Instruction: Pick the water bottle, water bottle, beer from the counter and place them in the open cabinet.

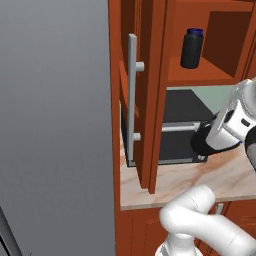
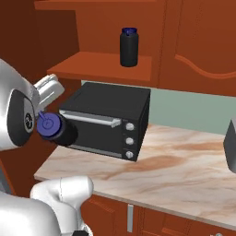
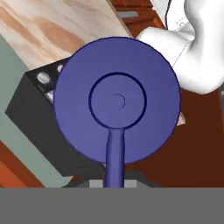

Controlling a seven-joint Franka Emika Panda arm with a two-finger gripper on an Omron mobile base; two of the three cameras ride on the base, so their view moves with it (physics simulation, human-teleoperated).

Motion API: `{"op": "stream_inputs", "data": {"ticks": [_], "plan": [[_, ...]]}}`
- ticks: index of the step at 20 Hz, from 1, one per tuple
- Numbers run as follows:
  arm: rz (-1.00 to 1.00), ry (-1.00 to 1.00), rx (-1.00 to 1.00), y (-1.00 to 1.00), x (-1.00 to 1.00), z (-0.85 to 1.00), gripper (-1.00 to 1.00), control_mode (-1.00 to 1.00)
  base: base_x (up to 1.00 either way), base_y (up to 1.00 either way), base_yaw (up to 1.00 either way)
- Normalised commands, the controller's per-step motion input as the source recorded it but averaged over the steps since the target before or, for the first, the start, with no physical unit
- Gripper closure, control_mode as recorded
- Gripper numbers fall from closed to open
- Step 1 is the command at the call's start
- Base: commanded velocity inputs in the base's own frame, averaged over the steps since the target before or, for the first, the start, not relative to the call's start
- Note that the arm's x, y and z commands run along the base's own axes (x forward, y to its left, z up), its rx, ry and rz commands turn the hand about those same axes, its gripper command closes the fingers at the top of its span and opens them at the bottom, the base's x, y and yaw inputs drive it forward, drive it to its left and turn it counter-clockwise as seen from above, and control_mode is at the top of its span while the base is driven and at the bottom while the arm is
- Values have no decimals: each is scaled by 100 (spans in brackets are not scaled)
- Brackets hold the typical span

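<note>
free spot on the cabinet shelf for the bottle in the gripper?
Yes. One water bottle stands on the open cabinet's shelf; the board to its left, out to the front corner, is bare. To its right only a narrow strip remains before the cabinet wall. The gripper holds the second bottle lying sideways, in the air well out in front of the oven.

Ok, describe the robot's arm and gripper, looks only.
The arm is glossy white, built of thick rounded tube segments with bulbous elbows. A dark round joint cap with a small pale mark sits on the wrist housing in the right base view. The gripper has a pale grey-white boxy body; its fingertips are hidden.
</note>
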Motion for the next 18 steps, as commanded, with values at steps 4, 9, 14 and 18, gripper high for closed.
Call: {"op": "stream_inputs", "data": {"ticks": [4,9,14,18], "plan": [[5,-49,-11,-39,-23,0,100,-100,0,0,0],[-33,-25,3,-39,-7,0,100,-100,0,0,0],[-53,4,21,-21,-2,6,100,-100,0,0,0],[-46,29,41,-24,0,28,100,-100,0,0,0]]}}
